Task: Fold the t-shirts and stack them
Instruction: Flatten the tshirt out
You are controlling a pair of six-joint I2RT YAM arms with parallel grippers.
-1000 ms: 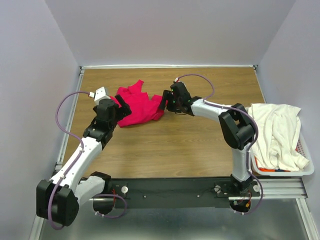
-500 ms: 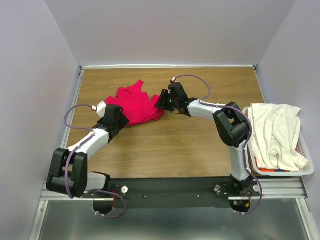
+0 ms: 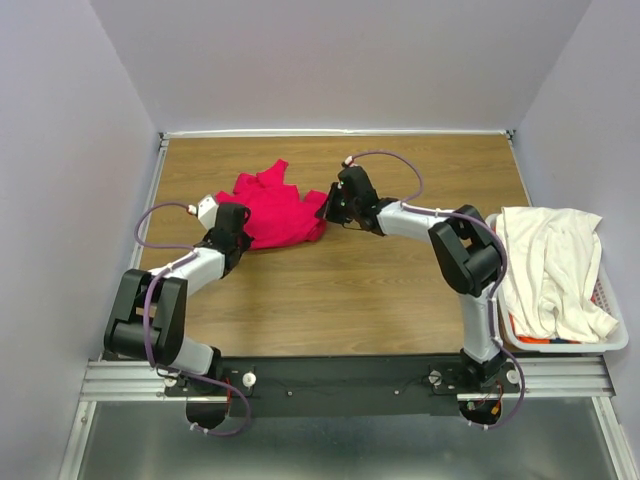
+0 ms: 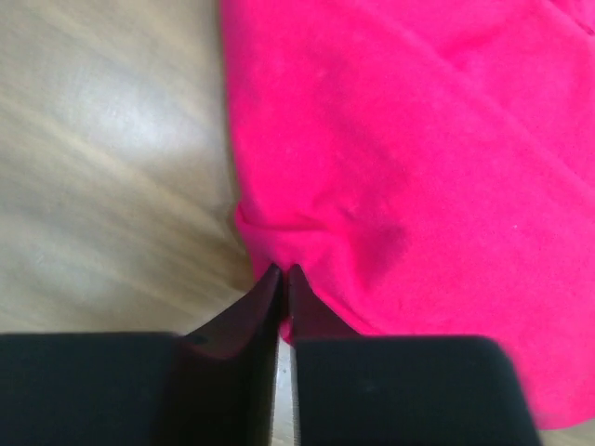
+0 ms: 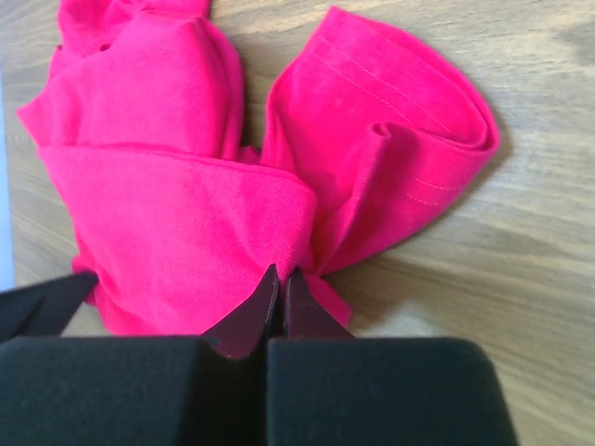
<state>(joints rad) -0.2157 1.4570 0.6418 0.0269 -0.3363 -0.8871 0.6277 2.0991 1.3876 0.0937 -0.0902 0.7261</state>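
A bright crimson-red soft cloth t-shirt (image 3: 275, 208) is seen lying crumpled on the brown wood-grain worktop (image 3: 350, 290), in its far left part, between the two arms. It is neither spread flat nor folded; several loose ridges and overlapping layers are shown.

The left end effector (image 3: 238, 225) is placed low at the near left edge of the crimson-red t-shirt. In the left wrist view its two black fingers (image 4: 311, 325) are brought together with no gap visible at the tips, and the hem of the cloth is pinched between them, a small raised pucker being formed just ahead of the tips. Bare worktop is seen to the left of that hem.

The right end effector (image 3: 327, 207) is placed at the right edge of the same garment. In the right wrist view its fingers (image 5: 246, 321) are likewise closed tip to tip, and gathered cloth is clamped where two folds meet. A sleeve with a stitched hem is seen curled over on itself to the upper right of the tips.

A cream-white soft cloth t-shirt (image 3: 550, 265) is heaped in the white slatted plastic laundry basket (image 3: 612, 343), which is set beside the right edge of the worktop, well apart from the crimson-red t-shirt. The cream cloth is draped over the basket's far rim.
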